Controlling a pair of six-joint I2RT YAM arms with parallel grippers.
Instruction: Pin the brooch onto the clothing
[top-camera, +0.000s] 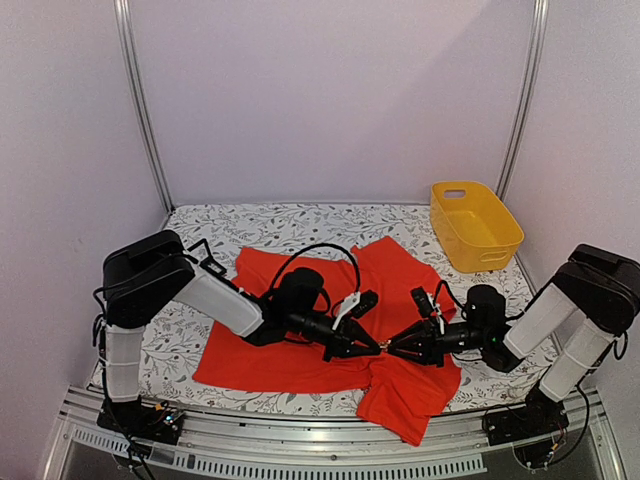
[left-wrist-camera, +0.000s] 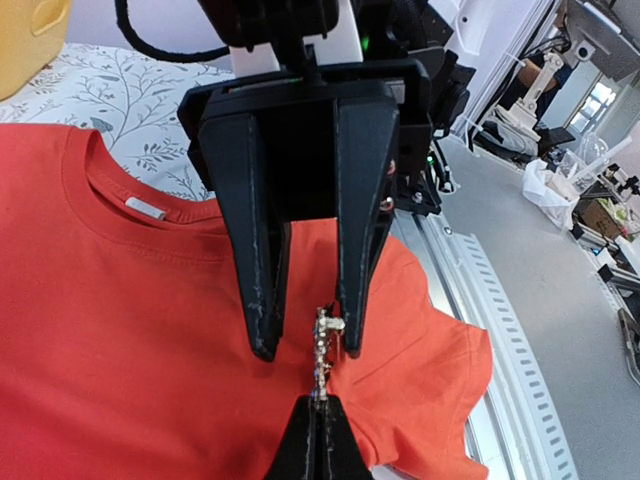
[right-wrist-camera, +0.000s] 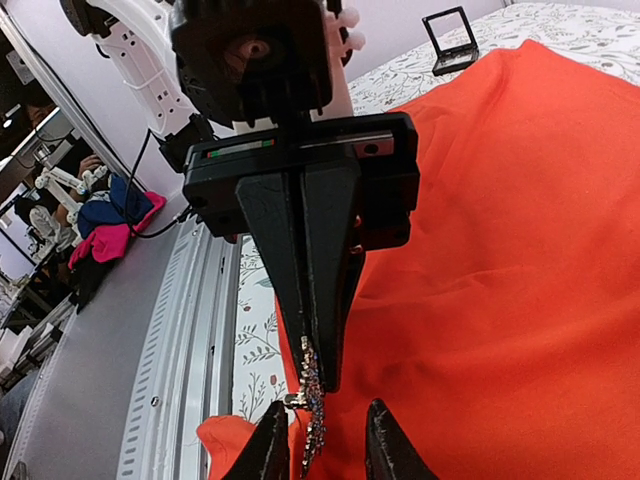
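Item: brooch (right-wrist-camera: 312, 415), glittery and slim, held in the air over the near part of the shirt (top-camera: 255, 362); from my feeds I cannot tell whether it is clear of the cloth. Holder: left gripper (right-wrist-camera: 318, 372), jaws pressed together on one end of the brooch. Opposite: right gripper (left-wrist-camera: 307, 345), jaws spread, one on each side of the brooch; in the left wrist view the far end of the brooch sits against one finger (left-wrist-camera: 352, 300), nothing clamped. Shirt: spread flat on the table (top-camera: 200, 225), collar (left-wrist-camera: 130, 205) showing, no pin through it yet. Step, as I judge it: the end of the two-handed hold before pinning, with the right having just let go of the free end. Next move calls for a further opening and drawing back of the right jaws, with the left steady so the brooch does not twist or drop.
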